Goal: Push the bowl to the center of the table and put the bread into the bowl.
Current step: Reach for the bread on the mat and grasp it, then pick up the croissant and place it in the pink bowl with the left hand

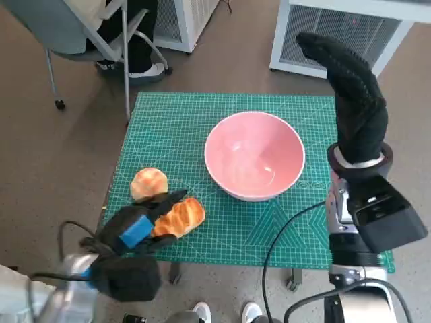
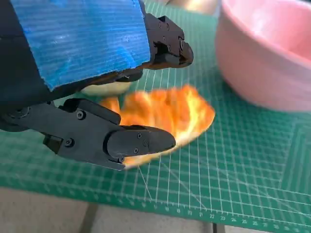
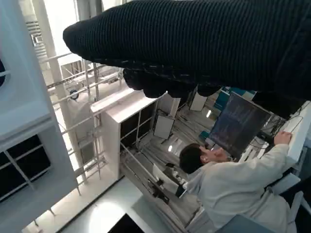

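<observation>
The pink bowl (image 1: 254,155) stands empty near the middle of the green cutting mat (image 1: 168,128). A long orange bread (image 1: 182,216) lies near the mat's front left edge, with a round bun (image 1: 149,182) just behind it. My left hand (image 1: 135,229) reaches over the long bread with its fingers spread to either side. In the left wrist view one finger (image 2: 141,141) lies against the bread (image 2: 170,114) and another finger (image 2: 167,46) hovers above it. The bowl (image 2: 272,58) is close beyond. My right hand (image 1: 353,101) is raised beside the bowl, stretched out and empty.
A chair (image 1: 81,33) and a person's legs are beyond the table's far left corner. A white unit (image 1: 337,33) stands at the far right. A black cable (image 1: 283,229) hangs over the front edge. The right wrist view shows a seated person (image 3: 228,184).
</observation>
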You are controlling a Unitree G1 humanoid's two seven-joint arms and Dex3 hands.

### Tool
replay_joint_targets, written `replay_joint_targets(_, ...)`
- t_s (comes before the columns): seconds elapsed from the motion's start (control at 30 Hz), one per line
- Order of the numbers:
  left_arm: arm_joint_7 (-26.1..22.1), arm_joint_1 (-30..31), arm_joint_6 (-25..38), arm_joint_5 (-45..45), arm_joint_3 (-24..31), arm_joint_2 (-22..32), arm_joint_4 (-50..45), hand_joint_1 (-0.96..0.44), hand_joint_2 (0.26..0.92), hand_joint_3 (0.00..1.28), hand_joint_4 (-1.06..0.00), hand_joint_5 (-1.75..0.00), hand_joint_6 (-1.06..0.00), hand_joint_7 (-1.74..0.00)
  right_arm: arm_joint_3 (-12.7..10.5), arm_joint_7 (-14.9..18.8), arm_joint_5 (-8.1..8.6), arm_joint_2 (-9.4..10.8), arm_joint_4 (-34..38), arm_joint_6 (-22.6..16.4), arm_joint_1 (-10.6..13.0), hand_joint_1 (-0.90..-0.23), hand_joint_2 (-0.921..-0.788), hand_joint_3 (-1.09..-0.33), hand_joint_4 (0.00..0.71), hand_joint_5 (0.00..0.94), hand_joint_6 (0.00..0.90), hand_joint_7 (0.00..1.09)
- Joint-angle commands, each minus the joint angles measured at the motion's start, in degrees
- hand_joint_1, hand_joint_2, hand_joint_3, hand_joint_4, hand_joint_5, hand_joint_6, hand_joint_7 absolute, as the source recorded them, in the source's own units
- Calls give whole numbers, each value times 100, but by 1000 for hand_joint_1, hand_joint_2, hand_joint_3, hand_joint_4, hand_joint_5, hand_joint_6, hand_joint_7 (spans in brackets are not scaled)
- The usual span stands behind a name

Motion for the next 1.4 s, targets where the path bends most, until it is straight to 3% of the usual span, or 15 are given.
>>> replay_joint_targets(0.03, 333, -66, -129, 117, -71, -197, 290, -244, 921, 257, -389, -16, -318, -117, 10, 76, 78, -36, -47, 103, 170, -588, -921, -722, 286, 3, 39, 654)
replay_joint_targets(0.2, 479, -37, -187, 129, -94, -292, 467, -166, 921, 222, -476, -50, -371, -128, 9, 95, 102, -38, -100, 155, 198, -588, -921, -721, 286, 3, 40, 655)
replay_joint_targets(0.37, 564, -22, -287, 75, -100, -352, 586, -40, 921, 200, -659, -143, -511, -193, 7, 114, 118, -24, -120, 187, 213, -586, -921, -721, 286, 3, 40, 655)
replay_joint_targets(0.4, 570, -20, -304, 66, -100, -359, 596, 37, 921, 210, -624, -399, -538, -216, 8, 115, 120, -22, -125, 193, 215, -587, -921, -721, 286, 3, 40, 654)
replay_joint_targets(0.43, 574, -19, -316, 61, -99, -362, 603, 147, 921, 241, -554, -790, -531, -337, 9, 116, 122, -20, -129, 197, 216, -587, -921, -721, 286, 3, 40, 654)
replay_joint_targets(0.47, 575, -11, -333, 50, -98, -367, 600, 218, 921, 263, -506, -1042, -489, -486, 10, 116, 122, -18, -133, 202, 218, -588, -921, -721, 286, 3, 40, 654)
replay_joint_targets(0.57, 575, 7, -420, -15, -90, -369, 623, 74, 921, 282, -515, -1312, -366, -1089, 9, 115, 123, -11, -127, 212, 213, -588, -921, -721, 286, 2, 40, 654)
replay_joint_targets(0.63, 575, 12, -476, -57, -86, -366, 649, 40, 921, 278, -517, -1385, -360, -1205, 7, 114, 124, -7, -120, 215, 209, -588, -921, -721, 285, 2, 40, 654)
replay_joint_targets(0.8, 562, 15, -610, -173, -82, -352, 721, 10, 921, 271, -512, -1453, -366, -1300, 11, 104, 114, 9, -125, 222, 210, -588, -921, -721, 285, 2, 40, 655)
replay_joint_targets(1.17, 510, -63, -882, -332, -73, -306, 916, 5, 921, 255, -500, -1479, -413, -1278, 11, 101, 107, 19, -99, 196, 223, -586, -921, -722, 284, 1, 42, 657)
replay_joint_targets(1.4, 353, -94, -734, -478, 136, -262, 402, 6, 921, 244, -512, -1478, -431, -1248, 2, 103, 110, 8, -102, 192, 240, -588, -921, -723, 284, 1, 41, 658)
